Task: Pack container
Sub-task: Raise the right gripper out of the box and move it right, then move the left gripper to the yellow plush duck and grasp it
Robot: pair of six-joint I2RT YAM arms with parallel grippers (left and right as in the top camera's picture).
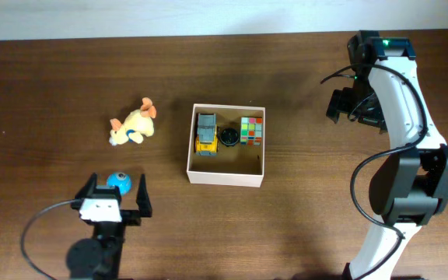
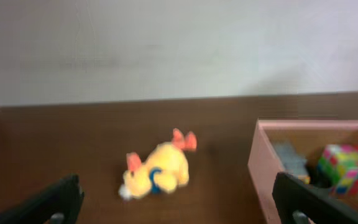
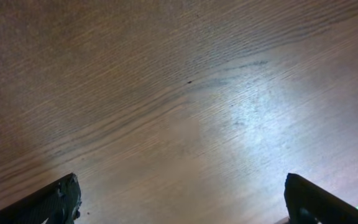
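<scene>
Looking down, we see the square, shallow, white-walled cardboard container (image 1: 224,177) mid-table, holding a yellow-and-grey toy truck (image 1: 205,134), a small black round object (image 1: 229,137) and a multicoloured puzzle cube (image 1: 251,131). Our left gripper (image 1: 117,187) gapes fully wide, gripping nothing, with a small blue ball (image 1: 118,182) on the table below it. Our right gripper (image 3: 182,190) spreads equally wide, empty, above the brown wooden table (image 3: 185,93). A yellow plush toy (image 1: 133,126) lies near the container.

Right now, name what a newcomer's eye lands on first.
The white container stands mid-table, holding a colourful cube and a yellow truck. To its left, a yellow plush lies on the wood. Seen from overhead, a blue ball sits on the table below the open left gripper.
</scene>
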